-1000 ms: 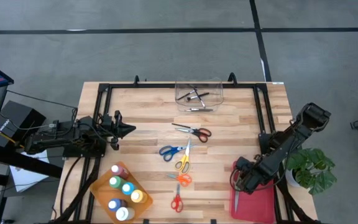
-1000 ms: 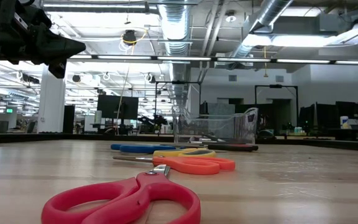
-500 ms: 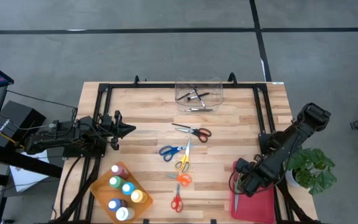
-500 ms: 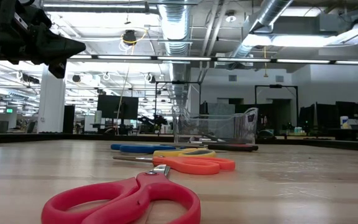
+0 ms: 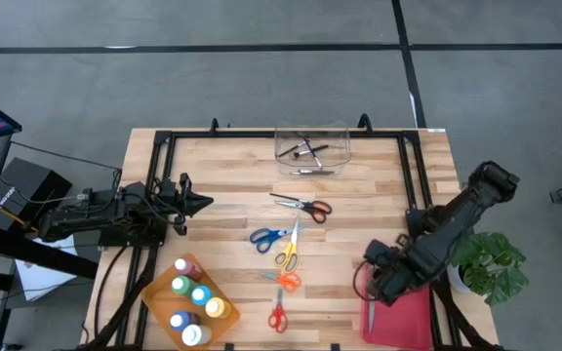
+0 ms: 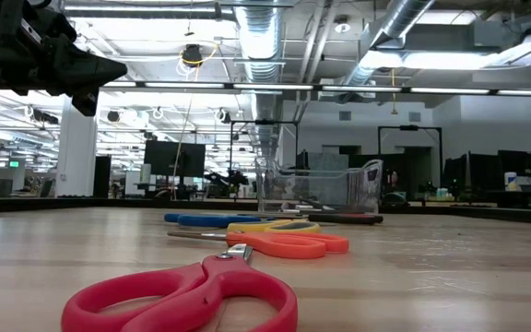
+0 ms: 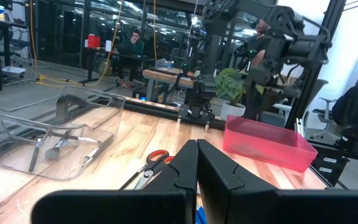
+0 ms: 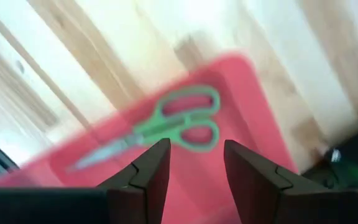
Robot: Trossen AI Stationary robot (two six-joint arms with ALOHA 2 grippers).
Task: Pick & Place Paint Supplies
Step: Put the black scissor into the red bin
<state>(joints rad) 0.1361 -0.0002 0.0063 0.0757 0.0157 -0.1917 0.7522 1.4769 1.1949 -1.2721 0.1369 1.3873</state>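
Wooden table [image 5: 232, 185] is carrying everything. Beneath the right gripper [image 8: 194, 163], whose jaws are standing apart and holding nothing, a red bin [image 5: 408, 322] is containing green scissors [image 8: 173, 129], lying just beyond the fingertips. Well away from those jaws, a clear bin [image 5: 311, 147] is holding dark brushes [image 5: 305, 150], an orange tray [image 5: 156, 295] is holding paint bottles [image 5: 195, 302], and five scissors [image 5: 287, 255] are lying loose mid-table. The left gripper [image 7: 197, 163] is waiting pressed shut, empty.
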